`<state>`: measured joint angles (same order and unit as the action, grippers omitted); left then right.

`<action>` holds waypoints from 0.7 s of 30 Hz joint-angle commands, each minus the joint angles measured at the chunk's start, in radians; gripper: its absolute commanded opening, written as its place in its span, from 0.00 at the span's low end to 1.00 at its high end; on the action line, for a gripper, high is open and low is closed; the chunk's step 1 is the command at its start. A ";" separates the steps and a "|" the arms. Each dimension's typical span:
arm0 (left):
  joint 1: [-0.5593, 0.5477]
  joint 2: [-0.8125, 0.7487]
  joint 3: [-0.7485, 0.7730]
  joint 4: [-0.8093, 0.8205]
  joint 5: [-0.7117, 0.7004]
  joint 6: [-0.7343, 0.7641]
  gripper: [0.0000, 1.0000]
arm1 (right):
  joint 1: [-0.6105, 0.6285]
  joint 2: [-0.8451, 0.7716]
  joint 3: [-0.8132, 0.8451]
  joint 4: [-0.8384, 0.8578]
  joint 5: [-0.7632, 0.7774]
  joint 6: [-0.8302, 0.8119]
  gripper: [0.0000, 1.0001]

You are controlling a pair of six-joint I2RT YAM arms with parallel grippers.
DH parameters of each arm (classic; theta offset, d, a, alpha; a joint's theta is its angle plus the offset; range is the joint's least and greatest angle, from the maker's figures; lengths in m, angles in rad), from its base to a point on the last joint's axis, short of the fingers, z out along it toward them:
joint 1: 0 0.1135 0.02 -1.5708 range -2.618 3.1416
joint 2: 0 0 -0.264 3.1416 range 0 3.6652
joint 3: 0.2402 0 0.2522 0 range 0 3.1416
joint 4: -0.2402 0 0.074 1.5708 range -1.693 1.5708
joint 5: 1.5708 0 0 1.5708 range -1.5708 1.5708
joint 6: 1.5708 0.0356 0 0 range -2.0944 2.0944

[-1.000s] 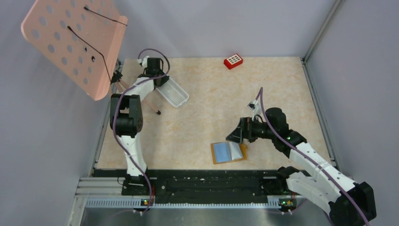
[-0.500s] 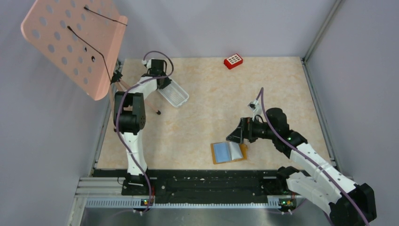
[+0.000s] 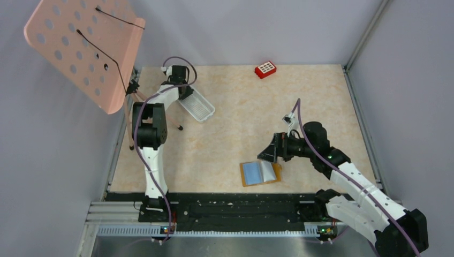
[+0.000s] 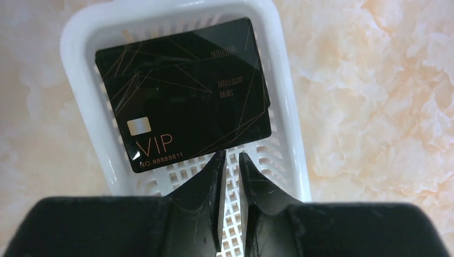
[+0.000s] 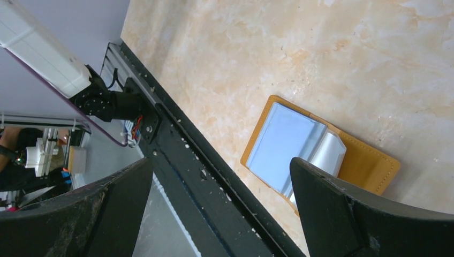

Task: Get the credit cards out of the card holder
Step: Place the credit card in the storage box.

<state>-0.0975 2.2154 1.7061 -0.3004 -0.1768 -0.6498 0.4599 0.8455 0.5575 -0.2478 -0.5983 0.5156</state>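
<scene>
L claw [image 4: 229, 159]: fingers nearly together, only a slim gap, nothing between them. It hangs over the far end of a white mesh tray [image 4: 292, 123]. Two black cards [image 4: 187, 91] lie flat and overlapped in the tray just ahead of the tips. Top one reads VIP, its near edge right at the tips; can't tell if touching. Tan card holder [image 3: 260, 173] is well apart from L claw, spread open on table [image 3: 235, 107], blue sleeves [image 5: 281, 147] up. R claw [image 5: 220, 163]: fingers wide apart, empty, hovering above the holder. In wrist view the holder lies below and between the two fingers, no contact.
</scene>
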 commanded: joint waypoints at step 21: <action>0.018 -0.021 0.045 0.055 0.049 0.078 0.21 | -0.007 0.014 0.048 0.027 0.011 -0.011 0.99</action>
<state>-0.0826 2.2345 1.7615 -0.3077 -0.1871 -0.5983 0.4599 0.8589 0.5575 -0.2478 -0.5949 0.5156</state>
